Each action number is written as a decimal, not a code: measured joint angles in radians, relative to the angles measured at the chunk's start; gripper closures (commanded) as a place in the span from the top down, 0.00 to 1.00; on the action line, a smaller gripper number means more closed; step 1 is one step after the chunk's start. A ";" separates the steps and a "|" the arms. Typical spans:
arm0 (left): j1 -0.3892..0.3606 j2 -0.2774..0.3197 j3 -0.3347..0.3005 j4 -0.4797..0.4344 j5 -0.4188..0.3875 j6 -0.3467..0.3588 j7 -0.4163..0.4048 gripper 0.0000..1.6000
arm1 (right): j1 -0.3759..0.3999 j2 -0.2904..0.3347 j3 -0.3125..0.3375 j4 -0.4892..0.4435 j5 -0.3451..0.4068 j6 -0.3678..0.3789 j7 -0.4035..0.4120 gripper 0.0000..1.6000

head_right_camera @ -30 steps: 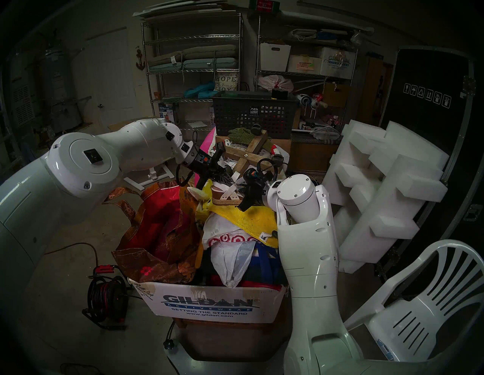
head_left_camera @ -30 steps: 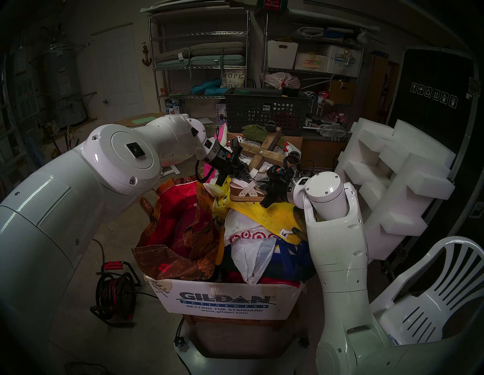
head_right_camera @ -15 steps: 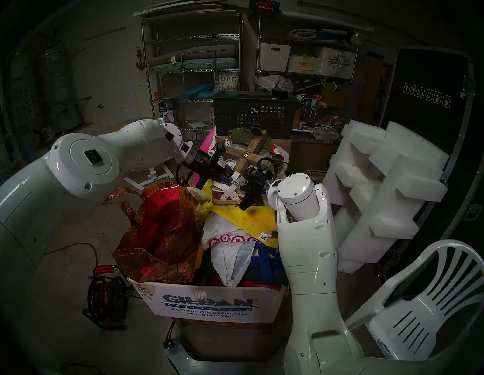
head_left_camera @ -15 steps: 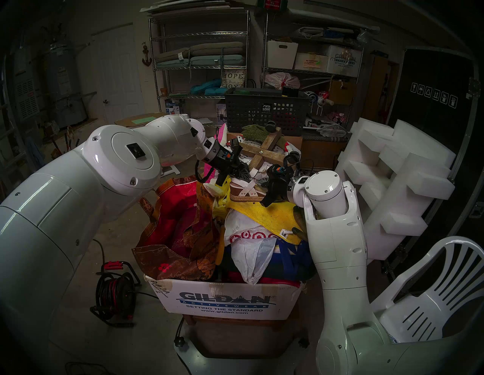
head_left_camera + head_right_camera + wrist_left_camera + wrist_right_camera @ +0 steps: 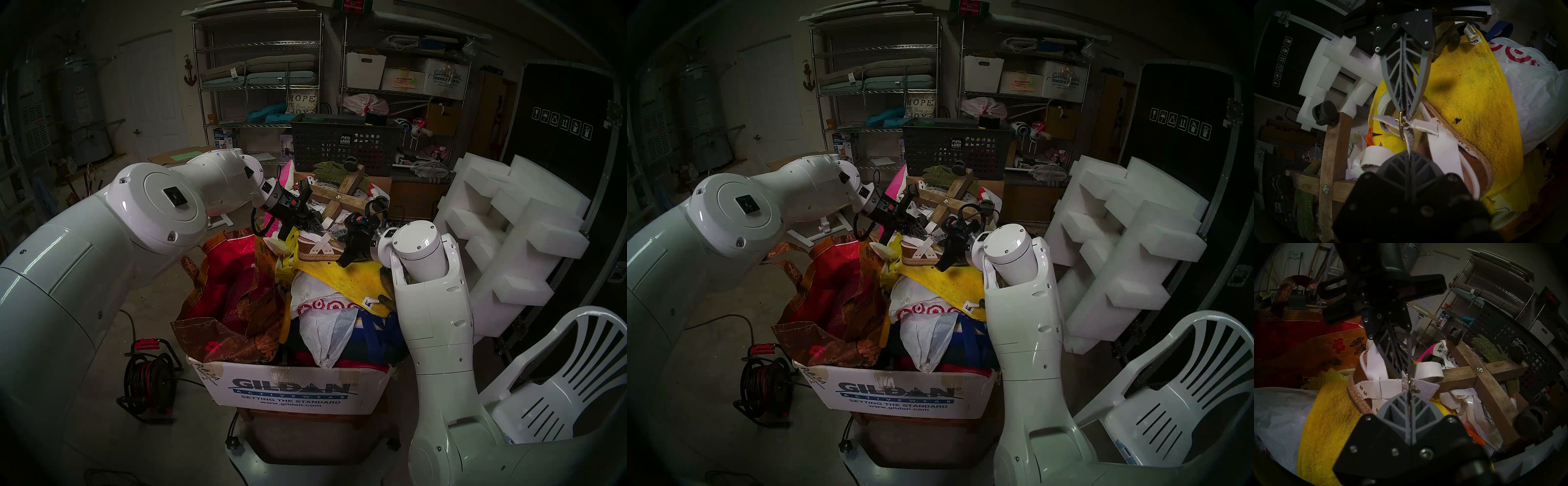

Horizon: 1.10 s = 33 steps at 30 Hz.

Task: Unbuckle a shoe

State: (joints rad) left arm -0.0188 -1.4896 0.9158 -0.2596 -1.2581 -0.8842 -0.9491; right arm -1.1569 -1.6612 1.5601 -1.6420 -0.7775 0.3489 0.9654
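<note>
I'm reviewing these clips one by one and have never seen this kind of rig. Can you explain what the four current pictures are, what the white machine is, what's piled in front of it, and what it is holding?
The white machine is a robot with two arms, each ending in a two-fingered gripper. Two pictures come from twin cameras on its head, looking down at a Gildan cardboard box overflowing with bags and cloth in a cluttered garage. The other two come from a camera on each wrist, looking along that gripper's fingers.

On top of the heap, on a yellow towel, lies a cream strappy sandal with a woven sole. Behind it are a wooden cross frame and a dark mesh basket.

The left gripper and the right gripper meet nose to nose, both shut on the sandal's thin ankle strap, on either side of its small brass buckle. The strap runs through the buckle.
</note>
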 measured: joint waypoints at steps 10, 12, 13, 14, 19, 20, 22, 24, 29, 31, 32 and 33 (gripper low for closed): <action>0.002 0.003 0.027 0.011 0.014 -0.009 0.010 0.00 | 0.000 -0.016 -0.002 0.000 -0.027 0.029 -0.021 0.00; 0.003 0.003 0.032 0.012 0.017 -0.011 0.012 0.00 | -0.001 -0.019 0.000 -0.001 -0.032 0.034 -0.023 0.00; 0.003 0.003 0.035 0.015 0.019 -0.012 0.013 0.00 | -0.001 -0.021 0.001 -0.002 -0.034 0.037 -0.024 0.00; 0.003 0.003 0.036 0.016 0.019 -0.013 0.013 0.00 | -0.002 -0.022 0.002 -0.003 -0.035 0.038 -0.025 0.00; 0.003 0.004 0.045 0.023 0.025 -0.015 0.016 0.00 | -0.005 -0.026 0.008 -0.011 -0.043 0.046 -0.028 0.00; 0.003 0.005 0.047 0.025 0.026 -0.016 0.017 0.00 | -0.006 -0.026 0.010 -0.012 -0.044 0.047 -0.029 0.00; 0.004 0.008 0.050 0.030 0.029 -0.016 0.018 0.00 | -0.008 -0.026 0.014 -0.017 -0.048 0.050 -0.030 0.00; 0.003 0.010 0.052 0.033 0.029 -0.016 0.018 0.00 | -0.009 -0.026 0.017 -0.020 -0.049 0.052 -0.031 0.00; 0.003 0.014 0.054 0.042 0.027 -0.006 0.015 0.00 | -0.014 -0.027 0.023 -0.030 -0.054 0.056 -0.031 0.00; 0.003 0.015 0.051 0.043 0.022 -0.001 0.011 0.00 | -0.016 -0.027 0.024 -0.034 -0.055 0.056 -0.031 0.00; 0.003 0.015 0.047 0.043 0.018 0.004 0.008 0.00 | -0.017 -0.027 0.025 -0.038 -0.055 0.056 -0.030 0.00; 0.004 0.015 0.042 0.045 0.013 0.010 0.003 0.00 | -0.019 -0.027 0.026 -0.041 -0.055 0.055 -0.029 0.00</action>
State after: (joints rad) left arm -0.0150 -1.4743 0.9578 -0.2148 -1.2454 -0.8739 -0.9461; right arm -1.1758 -1.6885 1.5860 -1.6833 -0.8328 0.4035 0.9361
